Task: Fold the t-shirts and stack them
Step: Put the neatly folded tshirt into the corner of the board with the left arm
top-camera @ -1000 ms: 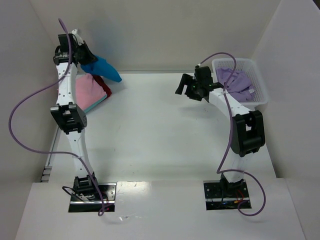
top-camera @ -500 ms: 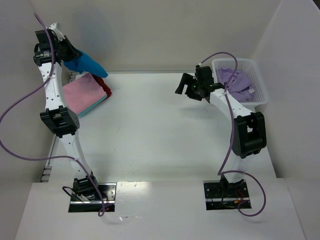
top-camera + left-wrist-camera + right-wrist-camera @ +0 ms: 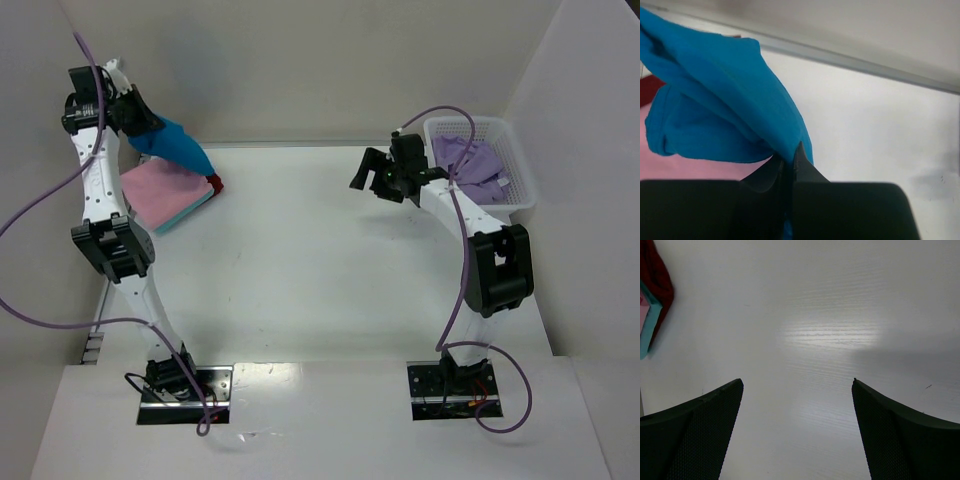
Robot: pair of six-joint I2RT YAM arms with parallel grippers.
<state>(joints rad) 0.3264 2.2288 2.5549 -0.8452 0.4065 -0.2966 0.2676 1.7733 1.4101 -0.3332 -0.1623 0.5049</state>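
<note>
My left gripper [image 3: 140,132] is raised at the far left corner and shut on a folded bright blue t-shirt [image 3: 180,146], which hangs from it above the stack. In the left wrist view the blue t-shirt [image 3: 730,105] is pinched between the closed fingers of that gripper [image 3: 789,159]. Below lies the stack: a pink t-shirt [image 3: 160,190] on top, a teal layer and a red t-shirt [image 3: 214,184] under it. A lavender t-shirt [image 3: 478,162] lies crumpled in the basket [image 3: 524,196]. My right gripper [image 3: 366,176] hovers open over bare table, with nothing between its fingers in the wrist view [image 3: 797,385].
White walls enclose the table on the left, back and right. The white mesh basket stands in the far right corner beside the right arm. The stack's red and teal edge [image 3: 652,305] shows at the left of the right wrist view.
The left arm swung the blue t-shirt further left and up toward the back left corner, then brought it slightly down over the stack. The right arm stayed still.
</note>
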